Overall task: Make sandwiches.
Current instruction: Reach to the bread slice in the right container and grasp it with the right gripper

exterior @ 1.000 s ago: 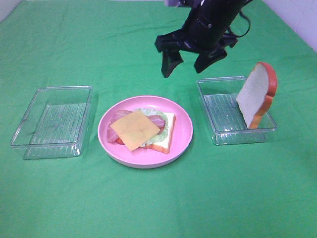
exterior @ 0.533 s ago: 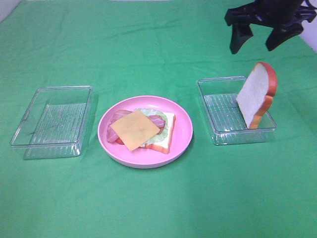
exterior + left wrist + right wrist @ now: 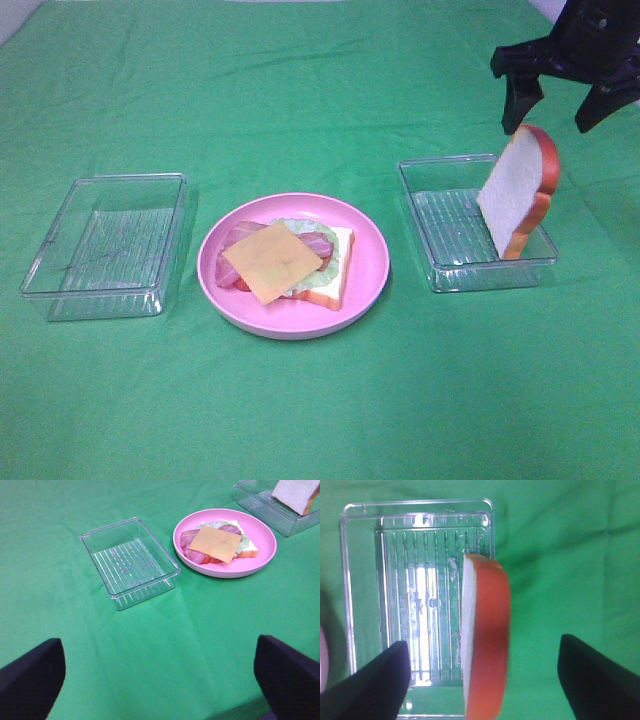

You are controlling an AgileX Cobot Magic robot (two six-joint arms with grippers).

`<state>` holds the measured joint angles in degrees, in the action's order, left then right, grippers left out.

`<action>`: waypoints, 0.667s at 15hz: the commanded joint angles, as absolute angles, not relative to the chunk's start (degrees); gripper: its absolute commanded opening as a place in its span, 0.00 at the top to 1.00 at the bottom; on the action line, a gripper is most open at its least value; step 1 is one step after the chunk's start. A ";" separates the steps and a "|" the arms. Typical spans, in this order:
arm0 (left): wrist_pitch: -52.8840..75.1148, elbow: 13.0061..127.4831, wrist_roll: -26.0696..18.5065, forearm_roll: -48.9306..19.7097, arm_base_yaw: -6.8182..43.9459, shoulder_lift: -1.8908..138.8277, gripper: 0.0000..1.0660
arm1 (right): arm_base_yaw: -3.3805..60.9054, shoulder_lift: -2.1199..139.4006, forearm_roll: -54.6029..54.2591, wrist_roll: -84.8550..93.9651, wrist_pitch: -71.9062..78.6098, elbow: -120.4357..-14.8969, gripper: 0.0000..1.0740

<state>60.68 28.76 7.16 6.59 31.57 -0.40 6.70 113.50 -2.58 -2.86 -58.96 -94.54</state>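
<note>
**Awaiting the top slice: sandwich built to the cheese layer**

Hanging over the far right corner of the desk, the right gripper (image 3: pixel 560 105) has its jaws spread wide and empty, one finger on either side of the bread slice (image 3: pixel 518 190) below, neither touching it. That slice stands on edge, leaning against the right-hand wall of the right tray (image 3: pixel 445 255), which holds nothing else.

The left gripper (image 3: pixel 160 680) is also spread wide and empty, held back near the front left edge of the desk.

At the middle of the desk, on the pink plate (image 3: pixel 370 265), sits the part-built sandwich (image 3: pixel 290 262): a bread base, lettuce, bacon, and the cheese (image 3: pixel 272 262) lying uppermost and skewed. The left tray (image 3: pixel 105 245), towards the left edge, is empty.

Assessment: fillings appear complete. Outstanding items are gripping the standing slice, carrying it to the plate, and laying it flat over the cheese to close the stack.
</note>
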 commanded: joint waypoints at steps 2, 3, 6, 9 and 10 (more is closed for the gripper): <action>60.16 28.65 7.05 6.53 31.57 -1.43 0.09 | 6.70 117.91 -2.81 -3.21 -59.53 -94.42 0.29; 60.16 28.65 7.05 6.53 31.57 -1.43 0.09 | 6.70 119.06 -2.69 -3.21 -59.53 -94.42 0.31; 60.16 28.65 7.05 6.53 31.57 -1.43 0.09 | 6.70 120.26 -2.52 -3.21 -59.82 -94.42 0.65; 60.16 28.65 7.05 6.53 31.57 -1.43 0.09 | 6.70 119.18 -2.46 -3.21 -60.45 -94.42 1.00; 60.16 28.65 7.05 6.53 31.57 -1.43 0.09 | 6.70 118.37 -2.46 -3.21 -60.45 -94.42 1.00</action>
<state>60.68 28.76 7.16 6.59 31.57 -0.40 6.70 119.29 -2.69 -2.86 -59.82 -94.54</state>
